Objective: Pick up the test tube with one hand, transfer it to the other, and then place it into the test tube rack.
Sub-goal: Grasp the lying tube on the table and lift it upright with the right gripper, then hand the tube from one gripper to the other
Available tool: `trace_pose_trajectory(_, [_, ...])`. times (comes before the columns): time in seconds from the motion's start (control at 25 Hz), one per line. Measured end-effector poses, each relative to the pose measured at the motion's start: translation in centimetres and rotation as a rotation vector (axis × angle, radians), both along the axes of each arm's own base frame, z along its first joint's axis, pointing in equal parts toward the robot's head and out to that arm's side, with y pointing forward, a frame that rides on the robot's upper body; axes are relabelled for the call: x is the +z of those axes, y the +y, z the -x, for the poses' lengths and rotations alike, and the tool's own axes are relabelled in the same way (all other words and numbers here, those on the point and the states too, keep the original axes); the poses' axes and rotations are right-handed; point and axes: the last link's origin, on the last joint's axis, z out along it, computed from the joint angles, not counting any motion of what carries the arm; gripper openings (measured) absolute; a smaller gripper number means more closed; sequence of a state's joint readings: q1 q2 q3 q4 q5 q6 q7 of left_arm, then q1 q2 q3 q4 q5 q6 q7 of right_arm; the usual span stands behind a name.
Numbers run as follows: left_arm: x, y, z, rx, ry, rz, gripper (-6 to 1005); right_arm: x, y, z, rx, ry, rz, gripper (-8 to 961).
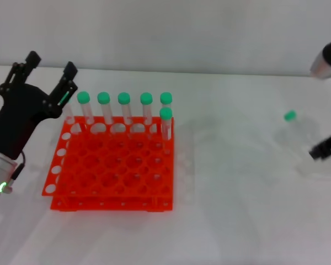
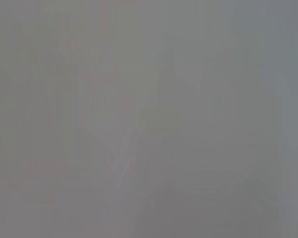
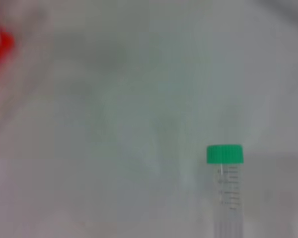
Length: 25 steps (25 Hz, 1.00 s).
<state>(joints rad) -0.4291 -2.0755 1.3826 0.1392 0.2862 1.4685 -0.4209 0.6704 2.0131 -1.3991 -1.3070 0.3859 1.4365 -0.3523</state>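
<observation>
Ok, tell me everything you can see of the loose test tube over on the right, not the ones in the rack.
The test tube is slim clear plastic with a green screw cap and faint printed graduation marks down its wall. In the head view it lies or leans tilted, cap toward the rear left, over the white table, well right of the orange-red test tube rack. Its lower end runs toward the right gripper; the gripper is holding it.

The test tube rack (image 1: 113, 165) is shiny orange plastic. The test tube (image 3: 227, 198) is clear plastic with a ridged green cap. The desk (image 1: 243, 221) is smooth and white.
</observation>
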Motion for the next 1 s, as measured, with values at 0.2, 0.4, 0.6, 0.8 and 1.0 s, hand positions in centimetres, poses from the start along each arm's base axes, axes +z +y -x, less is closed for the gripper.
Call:
trace_pose_trajectory(0.2, [-0.5,0.5,-1.6,-0.093,-0.047,0.152,799,0.4,0.7,1.3,0.142,0.112,-0.072,197])
trace_pose_trajectory(0.4, [-0.9,1.0,-3.6,-0.192,-0.068,0.310,799,0.0,1.0,2.0,0.397,0.319,-0.155,197])
trace_pose_trajectory(0.6, [-1.2,2.2,-5.1,-0.221,-0.105,0.474,799,-0.7,0.3,2.0,0.542,0.442,-0.189,197])
trace_pose_trajectory(0.8, [-1.3,3.3,-6.2,-0.207,-0.147,0.628,799,-0.9,-1.0,1.7,0.649,0.518,-0.178,197])
trace_pose_trajectory(1.0, [-1.8,4.0,-7.6,-0.218,-0.154,0.737,800,-1.6,-1.9,1.3,0.711,0.561,-0.149,197])
